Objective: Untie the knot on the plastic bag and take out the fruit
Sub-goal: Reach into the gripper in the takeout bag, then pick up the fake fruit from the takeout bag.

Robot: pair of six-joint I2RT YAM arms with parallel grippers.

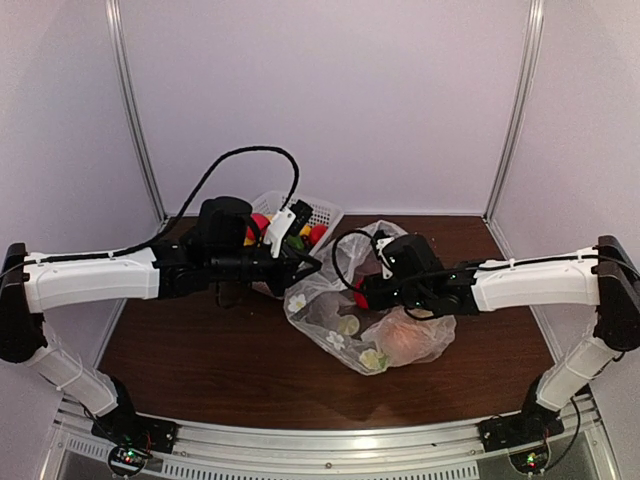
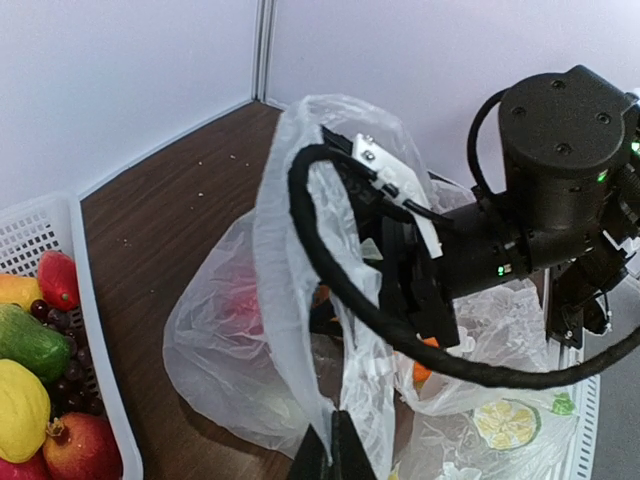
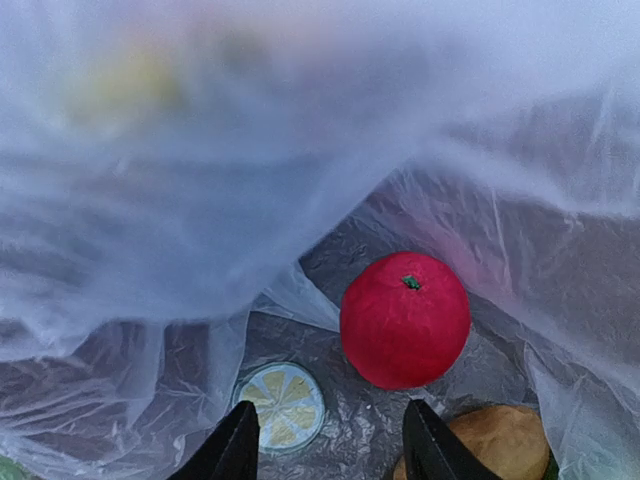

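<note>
Right gripper: my right gripper (image 3: 330, 415) is inside the mouth of the bag (image 1: 395, 345), fingers about half open with nothing between them.
Left gripper: my left gripper (image 2: 326, 450) is pressed together on a strip of the bag's film and holds it up like a tent over my right wrist.
Red fruit: the red fruit (image 3: 405, 320) lies straight ahead of my right fingers, a little toward the right-hand one. It is clear of both and rests on the bag's floor.
Its axis: it is round, with the stem end facing my wrist camera. There is no long side to line up with, so I judge any closing direction will serve.
Brown fruit: the brown fruit (image 3: 495, 440) sits just beside my right-hand finger. I cannot tell whether they touch.
Nearer arm: the right, by far. The left is busy with the film outside the bag.
Knot: no knot shows in any view. The mouth gapes, so I judge the knot undone.
Coming move: go forward and slightly right until the red fruit sits in the gap, then close.
Risk: the slack film sagging overhead could get caught in the grip.
Beyond: a white basket (image 1: 322, 212) of other fruit stands on the table (image 1: 200, 360) behind the bag, near my left arm.
</note>
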